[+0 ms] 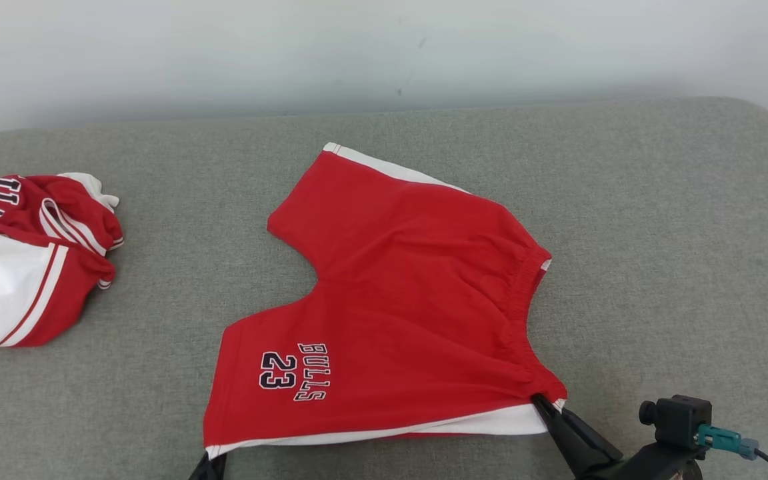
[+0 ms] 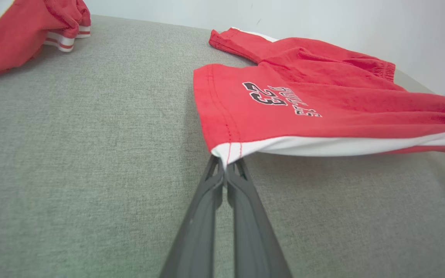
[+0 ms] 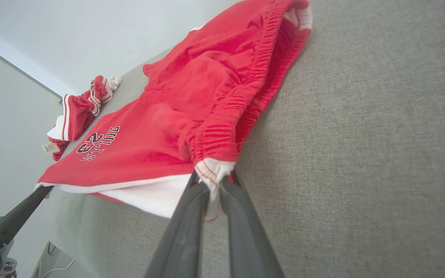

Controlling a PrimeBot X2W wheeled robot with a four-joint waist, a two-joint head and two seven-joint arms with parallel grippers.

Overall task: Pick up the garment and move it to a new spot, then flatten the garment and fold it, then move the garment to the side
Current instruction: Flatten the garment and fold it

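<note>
- on the grey cushion, about its middle, the red shorts are spread almost flat, with the near edge lifted a little. how are they held?
- the near edge is held at both ends. the left gripper is clenched on the hem corner of the near leg, where the white side stripe ends. the right gripper is clenched on the end of the waistband, with white cloth pinched between its fingers.
- how is the cloth expected to handle?
- it is judged to be light, soft knit cloth with no stiffness. it will sag wherever it is not supported, and it will probably drag on the rough cushion rather than slide. nothing fragile is seen. the gathered waistband is thicker, so a firmer hold can be had there. a thin hem may slip out if it is pulled hard.
- where should it be taken for the fold?
- the two corners held now are thought to be good points, because the stripe edge is stretched straight between them. the second red garment, lying well apart at the left end, should not be touched.
</note>
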